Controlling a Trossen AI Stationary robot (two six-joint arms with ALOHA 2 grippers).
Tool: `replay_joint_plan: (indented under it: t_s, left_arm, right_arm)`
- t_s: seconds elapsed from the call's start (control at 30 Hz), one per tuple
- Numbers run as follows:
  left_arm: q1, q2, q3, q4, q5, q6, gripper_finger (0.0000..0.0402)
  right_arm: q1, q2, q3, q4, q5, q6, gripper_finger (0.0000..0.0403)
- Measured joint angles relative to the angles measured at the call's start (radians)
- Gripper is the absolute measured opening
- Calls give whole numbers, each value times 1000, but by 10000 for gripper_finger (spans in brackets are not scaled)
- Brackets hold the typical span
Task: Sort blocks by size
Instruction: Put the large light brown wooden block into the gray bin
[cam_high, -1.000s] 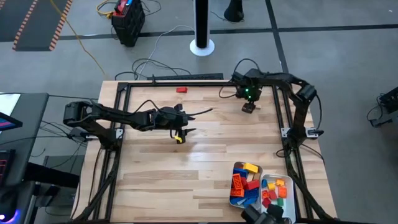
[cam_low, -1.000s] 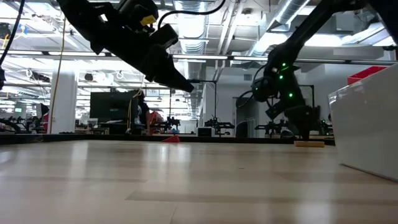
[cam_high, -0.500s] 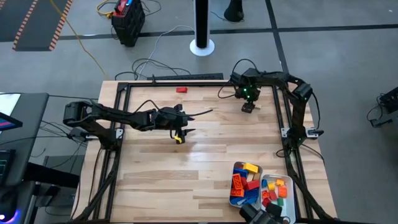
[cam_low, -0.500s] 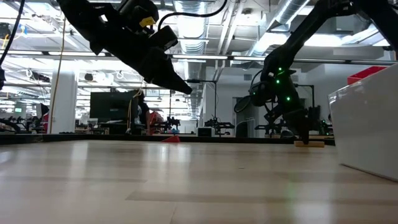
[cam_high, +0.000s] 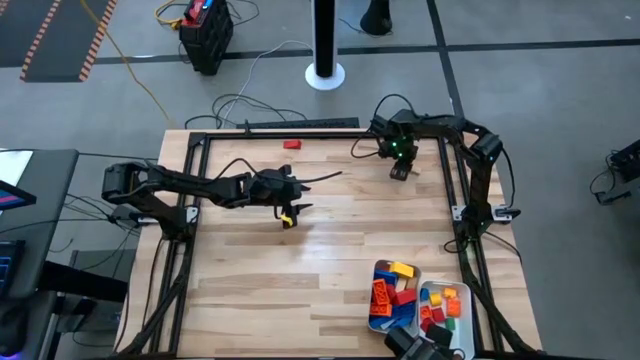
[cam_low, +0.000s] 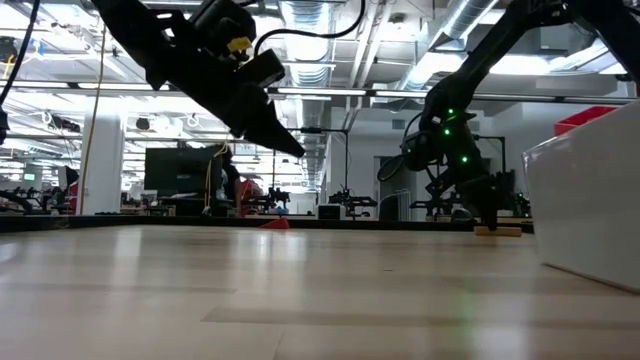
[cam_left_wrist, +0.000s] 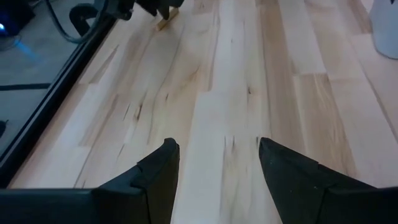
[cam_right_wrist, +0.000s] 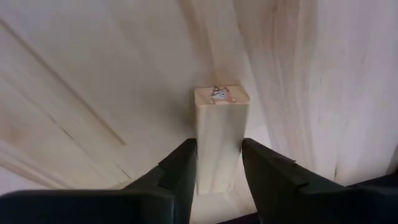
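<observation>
- right gripper (cam_right_wrist: 217, 163) at the surface's (cam_high: 330, 260) far right: fingers closed against a tan block (cam_right_wrist: 219, 140) lying flat.
- left gripper (cam_left_wrist: 214, 163) raised mid-surface, fingers apart, empty.
- remaining blocks (cam_high: 392, 295) in two trays (cam_high: 372, 322), except a red one on the table.

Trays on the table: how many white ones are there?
2. Both sit side by side at the table's near corner on the right arm's side: one tray and the other tray beside it, each holding coloured blocks. No others are visible.

Arms: two. Trays (cam_high: 380, 270): two, white, both holding mixed blocks (cam_high: 400, 292), number not countable. Loose blocks on table (cam_high: 330, 250): one red (cam_high: 291, 144), one tan (cam_right_wrist: 219, 134).
</observation>
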Motion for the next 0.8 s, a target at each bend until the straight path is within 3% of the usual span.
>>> replay_joint_plan:
  t_s: [0.47, 0.8]
  left_arm:
    - [11, 0, 0, -9, 0, -10, 212]
    - [11, 0, 0, -9, 0, -14, 212]
  right_arm:
    - [17, -2, 6, 6, 7, -17, 70]
    - [16, 0, 36, -43, 43, 15, 58]
